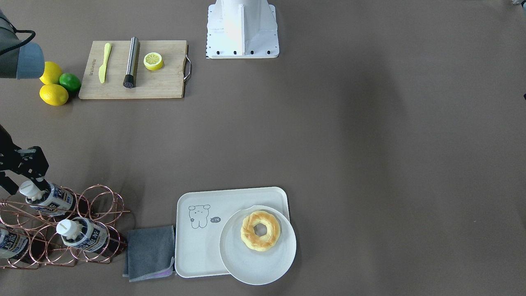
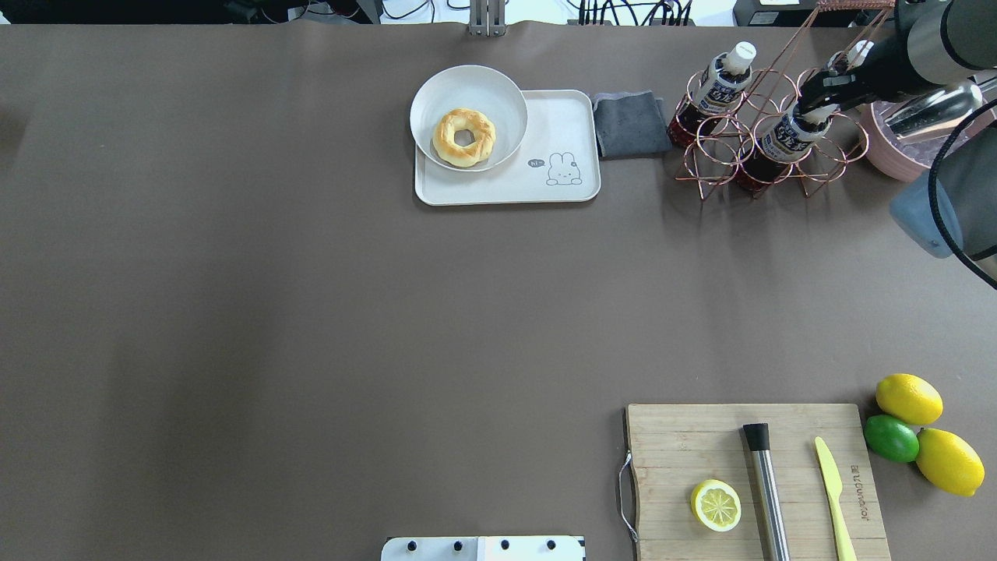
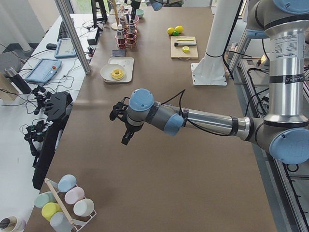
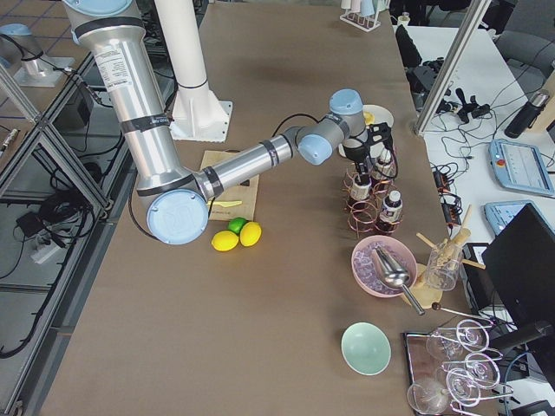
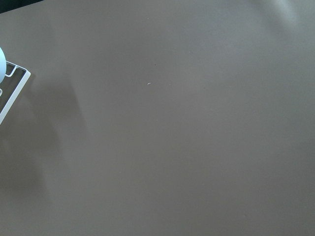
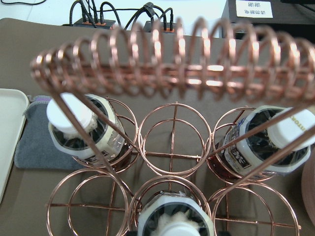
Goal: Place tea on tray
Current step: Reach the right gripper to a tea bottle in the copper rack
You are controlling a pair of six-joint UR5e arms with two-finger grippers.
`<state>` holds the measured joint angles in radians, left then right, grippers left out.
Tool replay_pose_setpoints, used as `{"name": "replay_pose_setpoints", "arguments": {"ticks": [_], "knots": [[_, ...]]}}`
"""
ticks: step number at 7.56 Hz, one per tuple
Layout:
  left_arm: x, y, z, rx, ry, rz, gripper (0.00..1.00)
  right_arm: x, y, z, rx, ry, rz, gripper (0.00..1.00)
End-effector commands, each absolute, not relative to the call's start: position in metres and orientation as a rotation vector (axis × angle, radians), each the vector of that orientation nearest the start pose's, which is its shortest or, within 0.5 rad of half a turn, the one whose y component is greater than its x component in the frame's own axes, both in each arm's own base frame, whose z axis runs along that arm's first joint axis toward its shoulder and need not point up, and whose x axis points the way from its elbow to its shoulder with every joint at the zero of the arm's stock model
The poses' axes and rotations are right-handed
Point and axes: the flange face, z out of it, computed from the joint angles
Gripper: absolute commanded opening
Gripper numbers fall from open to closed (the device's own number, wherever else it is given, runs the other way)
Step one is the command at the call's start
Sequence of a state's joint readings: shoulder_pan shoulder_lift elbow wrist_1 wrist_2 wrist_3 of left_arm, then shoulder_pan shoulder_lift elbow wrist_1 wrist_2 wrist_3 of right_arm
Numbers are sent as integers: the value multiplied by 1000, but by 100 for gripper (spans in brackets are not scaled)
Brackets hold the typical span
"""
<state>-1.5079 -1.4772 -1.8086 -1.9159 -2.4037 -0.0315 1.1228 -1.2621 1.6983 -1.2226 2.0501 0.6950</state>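
Brown table [image 1: 328, 123] | right arm [image 4: 251, 160] extended to rack [image 6: 172, 54] | jaws at tea [image 1: 55, 199] cap

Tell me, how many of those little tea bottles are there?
3, all in the copper rack: the first bottle nearest the grey cloth, the second bottle with the right tool at its cap, the third bottle cut off at the view's edge.

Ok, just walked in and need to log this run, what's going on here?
The right pincer is at the copper wire rack, set over the white cap of one tea bottle; whether it has clamped is unclear. That bottle sits in its ring, not yet lifted. The tray beside the grey cloth carries a plate with a doughnut, no tea yet. The left pincer hangs over bare table.
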Motion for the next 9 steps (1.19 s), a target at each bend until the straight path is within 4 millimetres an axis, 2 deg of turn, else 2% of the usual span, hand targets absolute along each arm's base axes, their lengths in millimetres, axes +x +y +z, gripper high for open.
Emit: {"name": "replay_pose_setpoints", "arguments": {"ticks": [1, 4, 5, 6, 8, 9], "knots": [[-30, -470, 543, 420, 837, 234, 99, -190, -595, 391, 405, -798, 37, 57], [-30, -470, 543, 426, 837, 234, 99, -190, -595, 391, 405, -799, 35, 55], [-30, -470, 543, 426, 837, 234, 99, -190, -595, 391, 403, -800, 40, 36], [-30, -470, 543, 427, 837, 235, 99, -189, -595, 389, 406, -802, 43, 2], [-30, -470, 544, 426, 837, 235, 99, -181, -597, 388, 416, -799, 41, 0], [-30, -470, 543, 428, 837, 236, 99, -169, -601, 380, 427, -805, 55, 0]]}}
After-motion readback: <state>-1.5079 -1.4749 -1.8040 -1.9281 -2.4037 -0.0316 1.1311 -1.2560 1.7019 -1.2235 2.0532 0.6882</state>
